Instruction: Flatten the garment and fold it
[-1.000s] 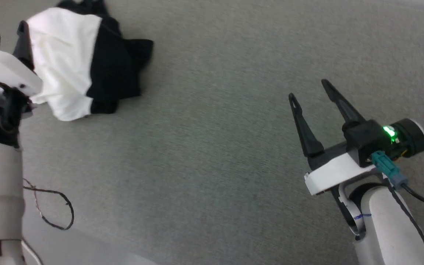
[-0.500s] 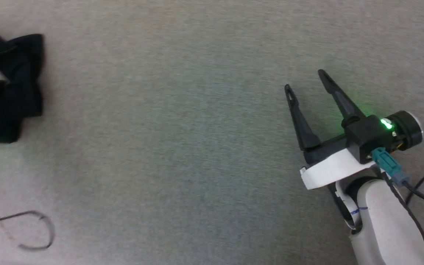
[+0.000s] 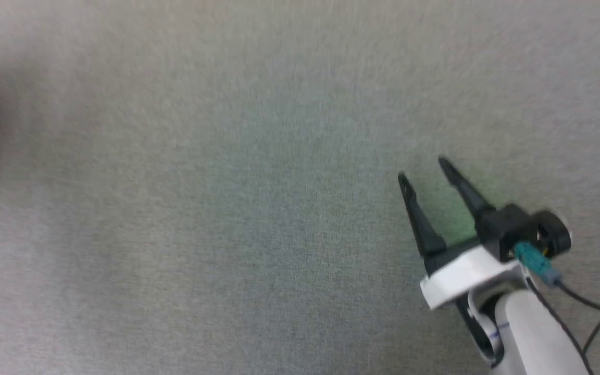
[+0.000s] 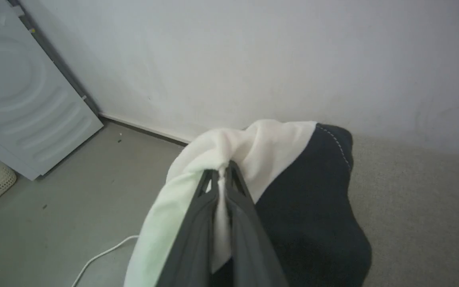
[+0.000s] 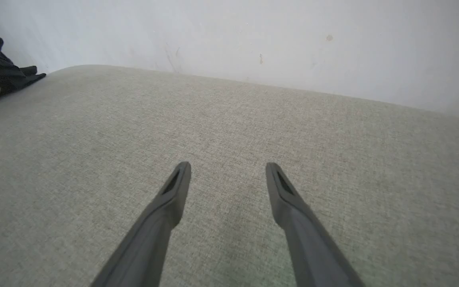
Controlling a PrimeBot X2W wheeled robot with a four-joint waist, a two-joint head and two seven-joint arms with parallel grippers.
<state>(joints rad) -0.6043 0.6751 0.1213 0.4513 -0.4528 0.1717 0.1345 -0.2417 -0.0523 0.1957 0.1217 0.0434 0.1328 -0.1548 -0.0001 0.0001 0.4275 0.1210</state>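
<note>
The garment (image 4: 293,159), a soft white shirt with black sleeves, hangs bunched at the left side of the grey-green woven surface (image 3: 227,208). Your left gripper (image 4: 220,172) is pinched tight on its white cloth. Your right gripper (image 3: 423,171) hovers over that surface, spread and empty. Nothing is flattened or folded yet. A pale wall (image 4: 253,59) backs the surface.

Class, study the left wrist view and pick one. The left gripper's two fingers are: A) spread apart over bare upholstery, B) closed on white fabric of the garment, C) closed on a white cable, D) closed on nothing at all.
B: the left gripper has its fingers pressed together with a white fold of the garment caught between them.
</note>
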